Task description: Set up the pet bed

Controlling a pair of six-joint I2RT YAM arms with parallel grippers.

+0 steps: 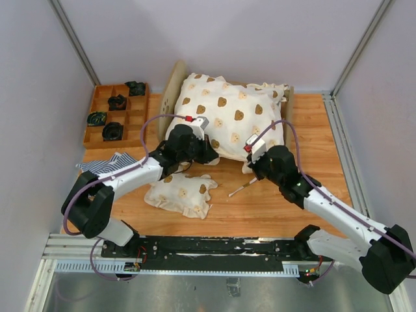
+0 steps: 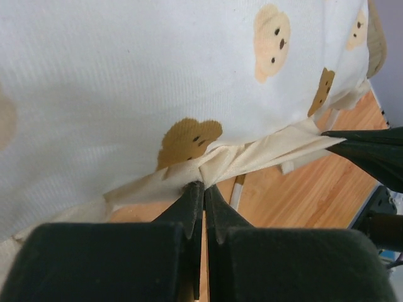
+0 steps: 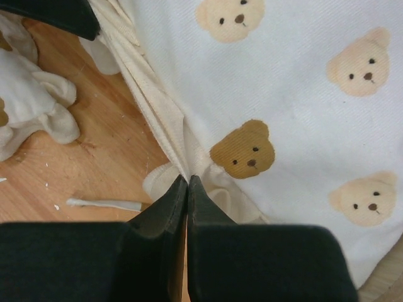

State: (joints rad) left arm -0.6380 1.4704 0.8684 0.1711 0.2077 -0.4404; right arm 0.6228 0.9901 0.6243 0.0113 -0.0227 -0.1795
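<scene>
1. Top view alone: pet bed [image 1: 171,91] at rear, under bear-print quilt [image 1: 224,110]; striped mattress [image 1: 104,166] apart, left.
2. Left wrist: left gripper [image 2: 203,186] clamped on quilt's ruffle.
3. Right wrist: right gripper [image 3: 187,180] pinching quilt's edge.

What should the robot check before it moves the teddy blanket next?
1. The left gripper is shut on the ruffle of the quilt: ok.
2. The right gripper is shut on the ruffle: ok.
3. The striped mattress is inside the bed frame: not ok, it lies on the table outside it.
4. The small pillow is clear of the quilt: ok, it lies apart.
5. Nothing is hidden under the quilt: cannot tell.
</scene>
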